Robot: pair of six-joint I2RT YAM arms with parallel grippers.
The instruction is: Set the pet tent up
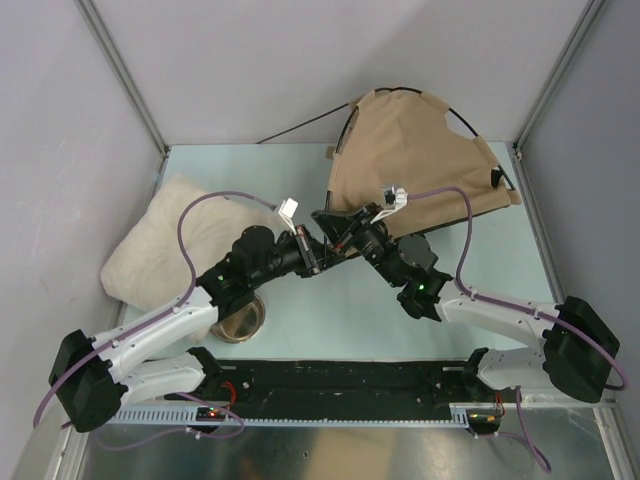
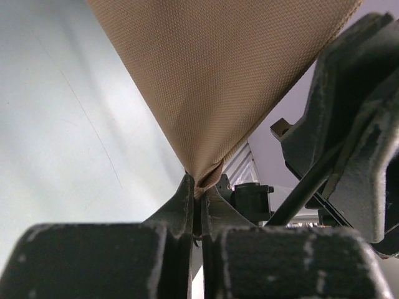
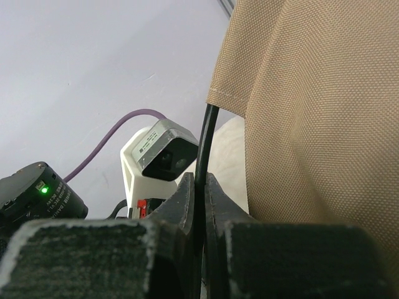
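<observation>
Pet tent going up, mid-job: nearest the bases, a bowl point(image 1: 240, 322) sits back from the left claw point(image 2: 198, 187) and to its left, under that arm. At mid-table point(image 1: 330, 310) the two claws meet almost tip to tip. The left claw is pinched tight on a corner of the tent point(image 2: 218, 81), the cloth fanning up and away from its tips. The right claw point(image 3: 201, 187), just beside it, is clamped on a thin black pole point(image 3: 204, 143) that rises from its tips to the hem of the cloth. A pillow point(image 1: 165, 245) lies well off to the left of both.

Beyond the claws and to their right, the tent stands partly raised near the far corner, its cloth stretched over bowed poles. One pole bows along its top edge and another length trails out to the left (a frame of bent poles along the edges holds the cloth up).

By this showing the job is under way but far from done. Corner and pole are both in hand and look ready to be joined. The shape is largely sprung open and stood up, and whether any other corner is already seated cannot be told.
</observation>
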